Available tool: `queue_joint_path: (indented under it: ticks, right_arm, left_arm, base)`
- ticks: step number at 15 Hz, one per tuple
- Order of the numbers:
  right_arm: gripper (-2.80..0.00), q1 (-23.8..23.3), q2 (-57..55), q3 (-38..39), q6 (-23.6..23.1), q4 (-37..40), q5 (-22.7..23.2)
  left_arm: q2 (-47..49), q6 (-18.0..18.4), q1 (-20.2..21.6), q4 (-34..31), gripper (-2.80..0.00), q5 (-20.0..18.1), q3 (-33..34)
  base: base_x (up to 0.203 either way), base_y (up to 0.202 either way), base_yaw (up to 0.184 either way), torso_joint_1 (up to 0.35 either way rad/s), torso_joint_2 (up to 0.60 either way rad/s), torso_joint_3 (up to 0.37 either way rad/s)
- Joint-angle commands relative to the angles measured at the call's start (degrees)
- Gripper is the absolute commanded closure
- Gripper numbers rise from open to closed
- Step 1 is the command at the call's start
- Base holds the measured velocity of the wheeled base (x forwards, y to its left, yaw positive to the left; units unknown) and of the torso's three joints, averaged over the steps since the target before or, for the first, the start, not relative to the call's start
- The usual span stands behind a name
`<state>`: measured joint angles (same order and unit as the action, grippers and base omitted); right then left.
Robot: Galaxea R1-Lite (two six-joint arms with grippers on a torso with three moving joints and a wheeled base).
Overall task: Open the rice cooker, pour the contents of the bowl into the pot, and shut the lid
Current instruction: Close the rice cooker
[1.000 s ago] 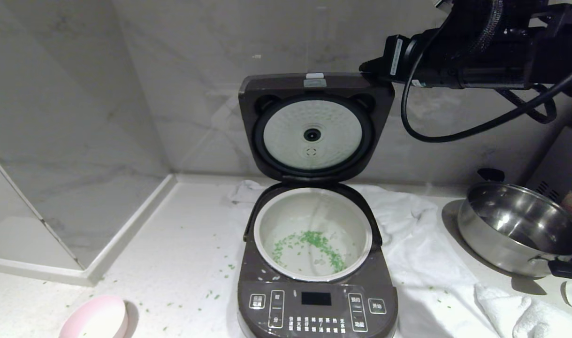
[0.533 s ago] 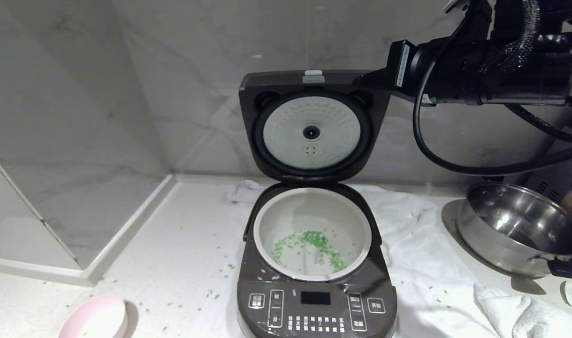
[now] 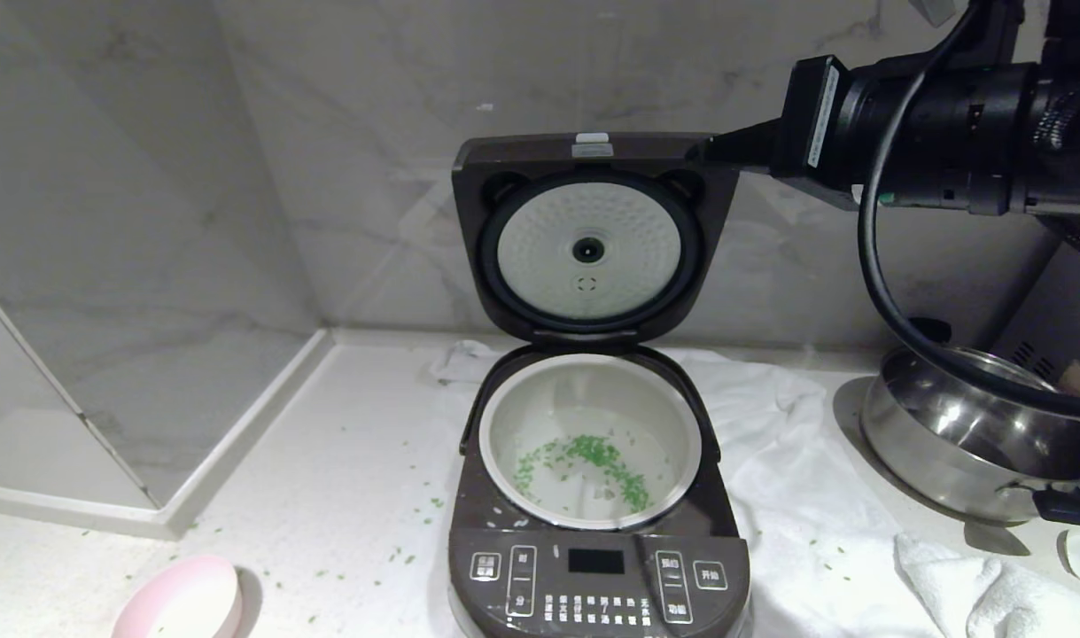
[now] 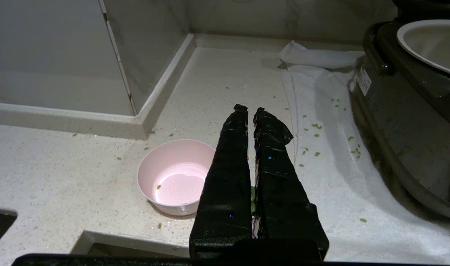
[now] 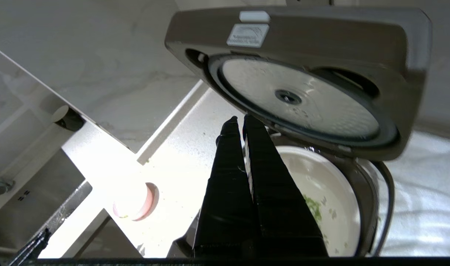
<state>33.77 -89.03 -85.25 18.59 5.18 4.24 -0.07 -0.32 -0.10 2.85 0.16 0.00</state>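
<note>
1. Head view: the rice cooker stands open on the tabletop. Its lid is upright on the rear hinge, and green bits lie in the pot.
2. The emptied bowl sits near the cooker's front left corner. Pouring looks done; closing remains.
3. The right gripper, fingers pressed together and empty, hovers at the lid's top right corner. A sound closing push would probably land behind the top edge, drawing the lid forward and down until it latches.
4. The left gripper, fingers narrow with a small green bit between them, is parked above the bowl.
5. The wall stands close behind the lid. The steel pan crowds the right side. Open room lies in front and left.
</note>
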Motion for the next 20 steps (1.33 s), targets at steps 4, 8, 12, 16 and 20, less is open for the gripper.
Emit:
queue_joint_path:
  ticks: [4, 8, 12, 16, 20]
  right_arm:
    - [0.00, 0.12, -0.24, -1.87, -0.47, 0.15, -0.94]
    - [0.00, -0.30, -2.41, -5.63, -0.07, 0.05, -1.33]
    - [0.00, -3.46, -4.77, -18.15, -2.08, 0.76, -2.10]
    - [0.00, -8.08, -14.24, -28.02, -6.35, 2.19, -0.45]
    - [0.00, -13.28, -19.05, -28.22, -7.49, -0.68, 0.34]
  left_arm:
    - [-0.01, -0.03, 0.01, 0.05, 0.00, 0.02, 0.79]
    - [-0.01, -0.03, 0.01, 0.05, 0.00, 0.02, 0.79]
    - [-0.01, -0.03, 0.01, 0.05, 0.00, 0.02, 0.79]
    - [-0.01, -0.03, 0.01, 0.05, 0.00, 0.02, 0.79]
    - [-0.01, -0.03, 0.01, 0.05, 0.00, 0.02, 0.79]
  base:
    - [0.000, 0.000, 0.000, 0.000, 0.00, 0.000]
    - [0.000, 0.000, 0.000, 0.000, 0.00, 0.000]
    - [0.000, 0.000, 0.000, 0.000, 0.00, 0.000]
    - [0.000, 0.000, 0.000, 0.000, 0.00, 0.000]
    - [0.000, 0.000, 0.000, 0.000, 0.00, 0.000]
